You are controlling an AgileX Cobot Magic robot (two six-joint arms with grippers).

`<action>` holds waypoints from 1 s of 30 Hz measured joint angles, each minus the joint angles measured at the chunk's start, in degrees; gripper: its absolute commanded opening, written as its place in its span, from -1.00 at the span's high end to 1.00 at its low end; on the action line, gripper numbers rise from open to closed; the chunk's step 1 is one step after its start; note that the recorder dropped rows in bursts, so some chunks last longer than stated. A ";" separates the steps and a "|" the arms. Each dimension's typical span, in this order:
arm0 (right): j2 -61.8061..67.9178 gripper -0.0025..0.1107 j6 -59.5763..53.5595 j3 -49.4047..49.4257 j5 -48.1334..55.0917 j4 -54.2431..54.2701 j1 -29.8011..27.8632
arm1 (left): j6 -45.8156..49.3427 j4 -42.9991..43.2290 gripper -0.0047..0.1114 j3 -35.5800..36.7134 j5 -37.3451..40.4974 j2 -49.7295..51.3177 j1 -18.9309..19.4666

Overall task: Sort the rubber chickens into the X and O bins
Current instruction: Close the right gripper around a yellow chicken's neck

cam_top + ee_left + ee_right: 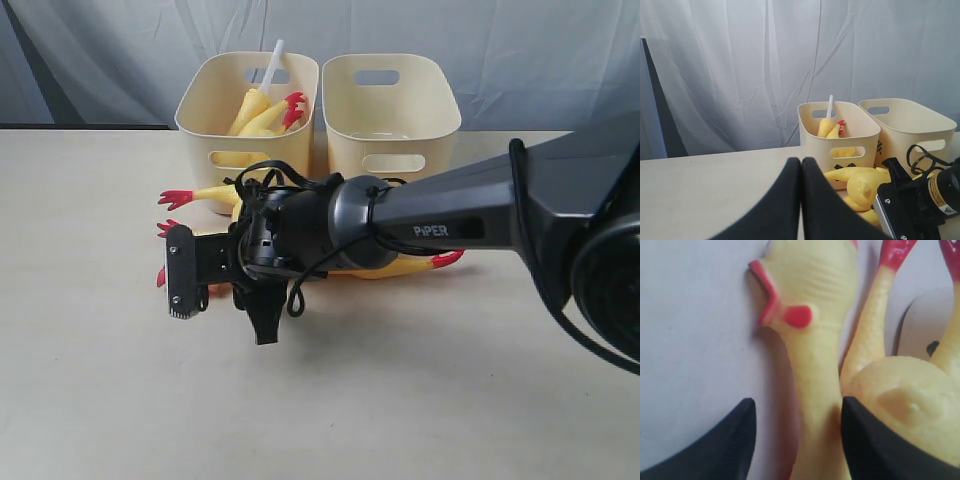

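Note:
Two cream bins stand at the back; their black marks are mostly hidden, so I cannot tell X from O. The left bin (205, 130) holds yellow rubber chickens (262, 112) and a white tube (272, 60). More chickens (390, 268) lie on the table in front of it. My right gripper (258, 315) reaches across above them. In the right wrist view it (799, 410) is open, its jaws on either side of one chicken's neck (812, 390), below the red-combed head (810, 280). My left gripper (801, 165) is shut on nothing, away from the pile (860, 182).
The right bin (420, 130) shows nothing inside from here. The right arm (470, 215) hides much of the pile on the table. A grey curtain (120, 50) hangs behind the table's far edge. Bare tabletop (330, 410) lies in front.

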 measured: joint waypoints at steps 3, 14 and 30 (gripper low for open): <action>0.00 0.08 2.01 0.00 0.47 -2.17 0.00 | 0.00 0.00 0.92 0.00 0.00 0.00 0.00; -0.34 0.10 3.23 0.00 1.43 -4.32 0.00 | 0.00 0.00 0.92 0.00 0.00 0.00 0.00; 1.25 0.10 8.48 0.00 2.43 -10.60 0.00 | 0.00 0.00 0.92 0.00 0.00 0.00 0.00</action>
